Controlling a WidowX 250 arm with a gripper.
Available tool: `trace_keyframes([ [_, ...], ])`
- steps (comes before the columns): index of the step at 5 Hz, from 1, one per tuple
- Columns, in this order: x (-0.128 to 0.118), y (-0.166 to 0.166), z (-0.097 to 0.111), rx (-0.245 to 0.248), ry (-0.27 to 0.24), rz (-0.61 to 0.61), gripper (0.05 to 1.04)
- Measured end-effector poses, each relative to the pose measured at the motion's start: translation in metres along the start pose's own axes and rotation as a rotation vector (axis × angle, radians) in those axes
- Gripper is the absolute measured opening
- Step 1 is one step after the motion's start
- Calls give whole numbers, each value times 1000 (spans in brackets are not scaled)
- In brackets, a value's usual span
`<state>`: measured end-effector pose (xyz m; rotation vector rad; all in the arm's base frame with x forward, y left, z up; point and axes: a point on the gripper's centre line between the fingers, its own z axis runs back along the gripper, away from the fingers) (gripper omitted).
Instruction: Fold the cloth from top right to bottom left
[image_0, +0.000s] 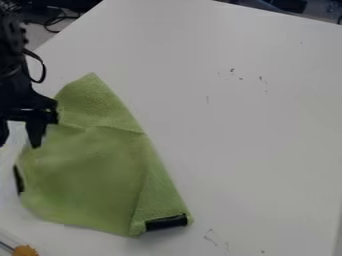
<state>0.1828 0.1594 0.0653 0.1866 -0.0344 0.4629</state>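
Cloth (90, 175), green w/ a fuzzy nap, lies on the L part of the desk (254, 120), pointed end twd the desk's far L edge, wide end twd the near edge. Long straight side faces the desk's R edge. One crease runs across the upper part; a second line runs from nr it down to the near side, w/ a narrow strip beside it.

Blk strip (166, 222) sits at the cloth's near R corner; another blk piece (19, 180) shows at its L side. Can't tell if either is a label.

Tool (19, 145) hangs pointing down by the desk's L edge, fingers apart, one overlapping the cloth's L side in view; can't tell if they touch. Blk arm (12, 75) is above it.

Orange item (25, 250) is nr the desk's near L corner. Sm. dark marks (232, 70) dot the desk's far half, a few more nr the near edge, R of the cloth.
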Motion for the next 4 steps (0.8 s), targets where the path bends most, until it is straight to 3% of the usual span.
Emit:
trace_keyframes([
  [1,1,2,5,24,16,-60,1011],
  [2,16,-7,11,35,-45,-214,1006],
  [3,35,-36,8,3,-111,-293,1001],
  [4,42,-59,3,-21,-104,-315,1001],
])
